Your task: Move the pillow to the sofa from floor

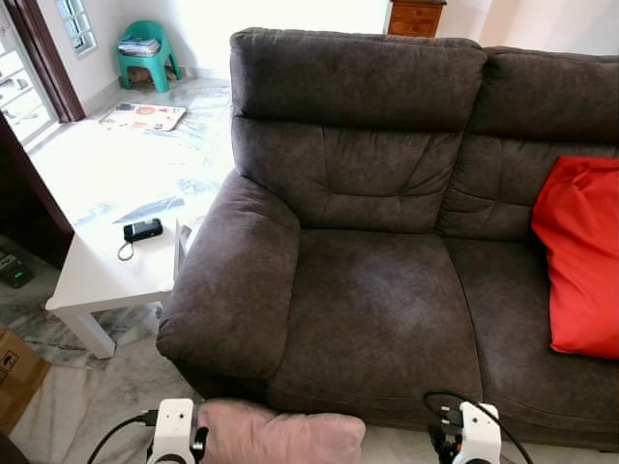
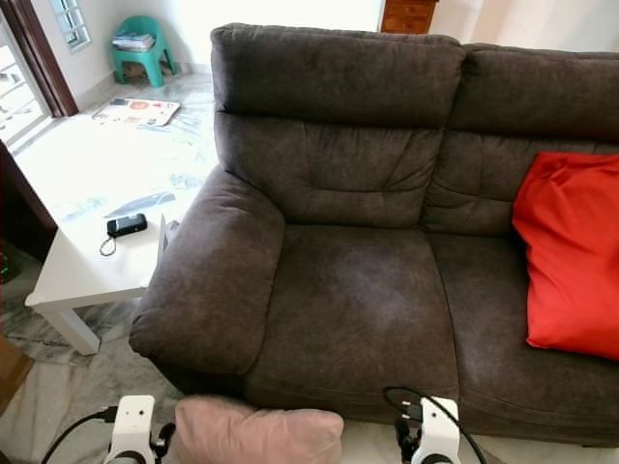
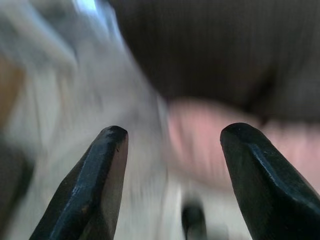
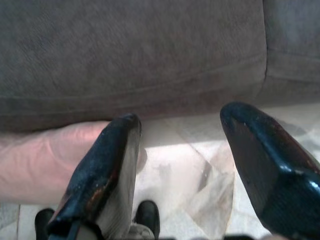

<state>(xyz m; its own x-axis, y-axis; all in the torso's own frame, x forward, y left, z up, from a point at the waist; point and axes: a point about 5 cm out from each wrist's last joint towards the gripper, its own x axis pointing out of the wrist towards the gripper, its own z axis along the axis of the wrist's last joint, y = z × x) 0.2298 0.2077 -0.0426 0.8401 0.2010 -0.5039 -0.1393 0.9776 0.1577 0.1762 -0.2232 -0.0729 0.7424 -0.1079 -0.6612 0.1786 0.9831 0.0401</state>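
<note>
A pale pink pillow (image 1: 280, 433) lies on the marble floor, against the front of the dark grey sofa (image 1: 387, 309). My two arms hang low on either side of it, the left wrist (image 1: 174, 430) at its left end and the right wrist (image 1: 479, 435) off to its right. In the left wrist view the left gripper (image 3: 172, 150) stands open, the pink pillow (image 3: 220, 145) blurred beyond its fingers. The right gripper (image 4: 182, 145) is open too, above bare floor, with the pillow (image 4: 45, 160) beside one finger (image 4: 107, 165) and nothing between the fingers.
A red cushion (image 1: 580, 256) leans on the sofa's right seat. A low white table (image 1: 111, 266) with a small black device (image 1: 142, 230) stands by the sofa's left armrest. A teal stool (image 1: 147, 48) and papers (image 1: 143, 116) lie further back. A cardboard box (image 1: 14, 372) sits at the left.
</note>
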